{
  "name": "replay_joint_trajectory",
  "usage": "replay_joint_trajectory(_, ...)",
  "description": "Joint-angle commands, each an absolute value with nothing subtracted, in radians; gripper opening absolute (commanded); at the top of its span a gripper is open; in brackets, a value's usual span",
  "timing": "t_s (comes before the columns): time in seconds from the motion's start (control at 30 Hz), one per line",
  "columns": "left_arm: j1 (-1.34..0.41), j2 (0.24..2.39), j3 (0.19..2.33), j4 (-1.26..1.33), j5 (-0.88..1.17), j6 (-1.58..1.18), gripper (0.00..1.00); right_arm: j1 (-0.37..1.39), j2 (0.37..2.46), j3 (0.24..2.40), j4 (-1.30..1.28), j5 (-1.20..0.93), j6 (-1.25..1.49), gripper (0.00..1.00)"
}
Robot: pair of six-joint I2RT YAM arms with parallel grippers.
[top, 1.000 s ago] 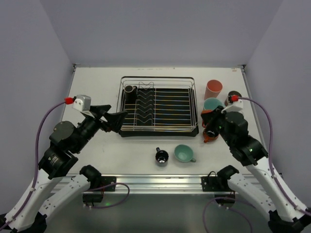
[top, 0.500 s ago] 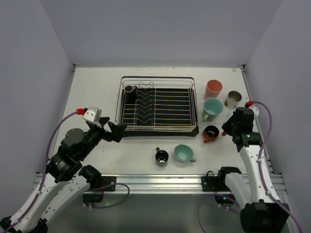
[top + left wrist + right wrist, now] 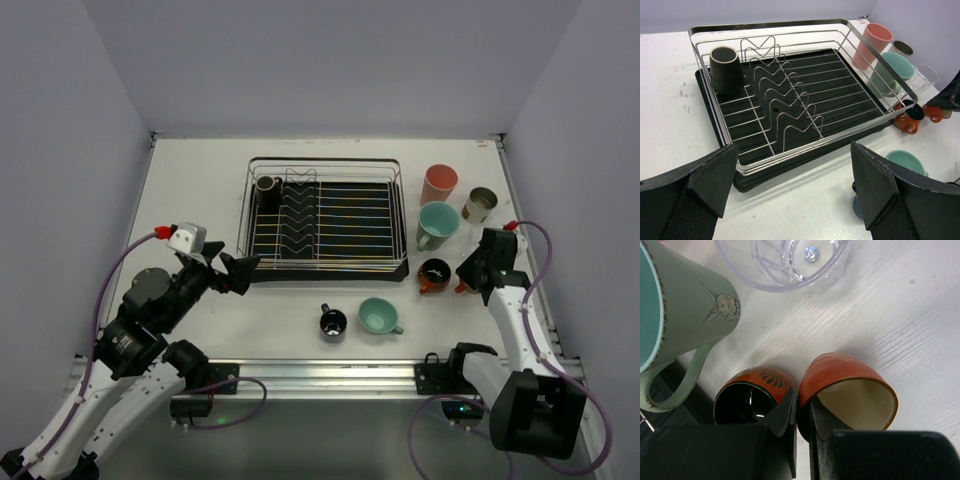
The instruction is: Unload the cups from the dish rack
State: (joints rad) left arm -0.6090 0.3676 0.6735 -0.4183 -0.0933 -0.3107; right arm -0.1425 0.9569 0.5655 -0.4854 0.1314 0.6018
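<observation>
Unloading near done: right gripper (image 3: 801, 405) pinches tipped orange cup (image 3: 840, 370) to park it by the table's (image 3: 200, 190) right edge; left gripper (image 3: 246, 272), spread and empty, faces dark cup (image 3: 726, 70) left in the dish rack's (image 3: 760, 181) far-left corner.

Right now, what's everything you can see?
dish rack: one, silver, mid-table.
black cup: one, inside rack.
pink tumbler: one, right of rack.
metal cup: one, shiny, beside tumbler.
mint mug: one, nearer than tumbler.
clear glass: one, right of mint mug.
black-lined orange cup: one, right of rack.
cream-lined orange cup: one, beside it.
mint cup: one, in front of rack.
small dark cup: one, beside mint cup.
table: one, white.
left gripper: black, jaws open, facing rack.
right gripper: black, at cream-lined cup, grip unclear.
</observation>
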Motion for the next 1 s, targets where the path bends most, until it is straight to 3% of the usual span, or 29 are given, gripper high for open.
replay_joint_trajectory(0.0,-0.611,0.377,0.67,-0.407,-0.077,-0.282,1.0,-0.156,0.96,0.586,-0.428,0.118,0.589,0.0)
replay_joint_trajectory(0.33,-0.609,0.379,0.669,-0.405,-0.078,-0.285,1.0,-0.19,1.135,0.629,-0.459,0.06,0.578,0.08)
replay_joint_trajectory(0.53,-0.611,0.367,0.667,-0.407,-0.086,-0.285,1.0,-0.192,1.158,0.643,-0.474,0.063,0.572,0.25)
replay_joint_trajectory(0.57,-0.611,0.368,0.667,-0.407,-0.089,-0.285,1.0,-0.193,1.154,0.644,-0.477,0.06,0.572,0.28)
replay_joint_trajectory(0.6,-0.611,0.37,0.667,-0.407,-0.089,-0.285,1.0,-0.192,1.132,0.644,-0.479,0.06,0.572,0.38)
replay_joint_trajectory(0.7,-0.611,0.391,0.67,-0.408,-0.087,-0.284,1.0,-0.192,1.065,0.653,-0.498,0.066,0.569,0.48)
replay_joint_trajectory(0.97,-0.607,0.492,0.701,-0.411,-0.127,-0.29,1.0,-0.19,0.855,0.692,-0.535,0.012,0.571,0.5)
